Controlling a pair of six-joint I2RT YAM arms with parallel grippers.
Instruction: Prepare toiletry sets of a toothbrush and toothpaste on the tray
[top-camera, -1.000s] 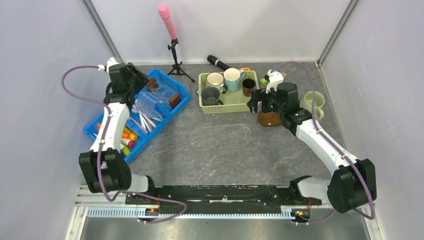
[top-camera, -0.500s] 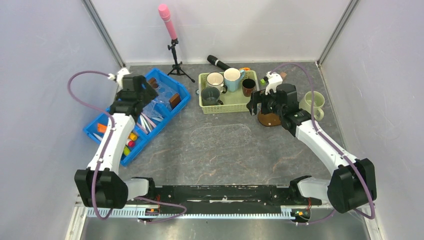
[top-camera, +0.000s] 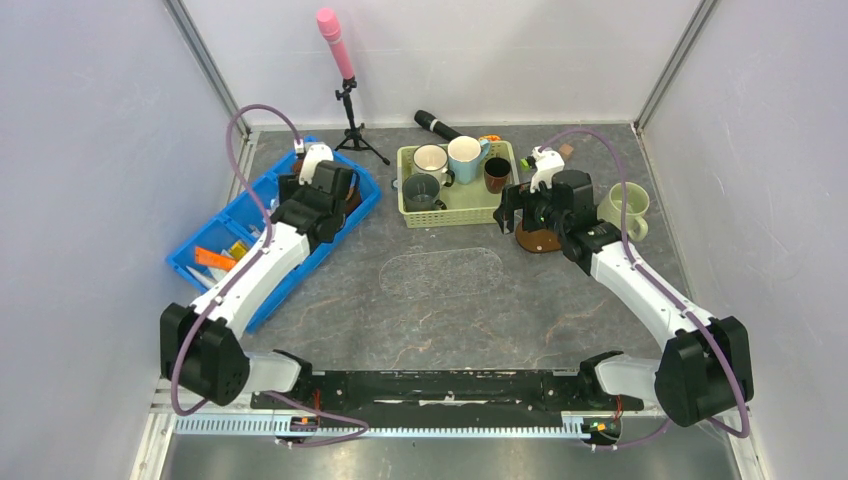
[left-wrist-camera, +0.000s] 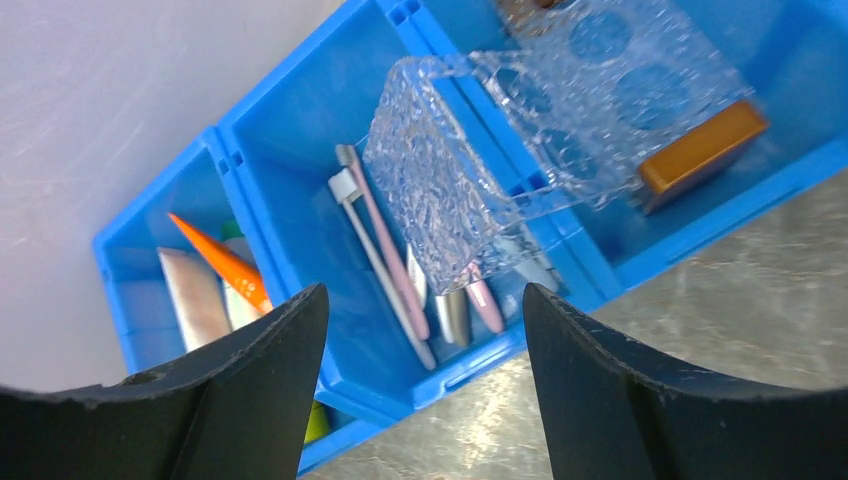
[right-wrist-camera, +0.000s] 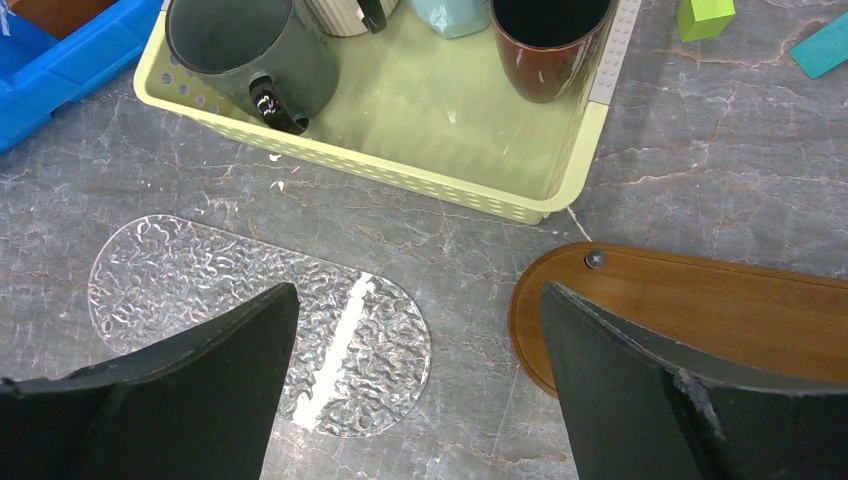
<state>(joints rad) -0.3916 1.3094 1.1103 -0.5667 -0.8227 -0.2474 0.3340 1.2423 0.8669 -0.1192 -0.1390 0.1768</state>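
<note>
Both sets of jaws stand wide apart with nothing between them. The left jaws hang over the blue bin (left-wrist-camera: 290, 140) along the left edge of the worktop (top-camera: 420, 320), touching nothing. The right jaws hover well above the tray (right-wrist-camera: 700, 310), which lies flat towards the far right corner, just in front of the green basket (right-wrist-camera: 400, 178) of mugs.

From overhead the tray is mostly hidden under the right arm, with only a brown sliver showing. The right wrist camera gives its rounded end plainly, with one screw head near the rim. It also shows a clear pebbled oval plate (right-wrist-camera: 250, 300) lying beside the tray, a gap between them.

The overhead view tells little of what the bin holds, but the left wrist camera looks straight in. The toothpaste (left-wrist-camera: 225, 265), an orange tube beside a silvery one, sits in the end compartment. Thin pink and white toothbrushes (left-wrist-camera: 383, 245) lie in the next compartment, partly under a clear dimpled holder (left-wrist-camera: 470, 150).
</note>
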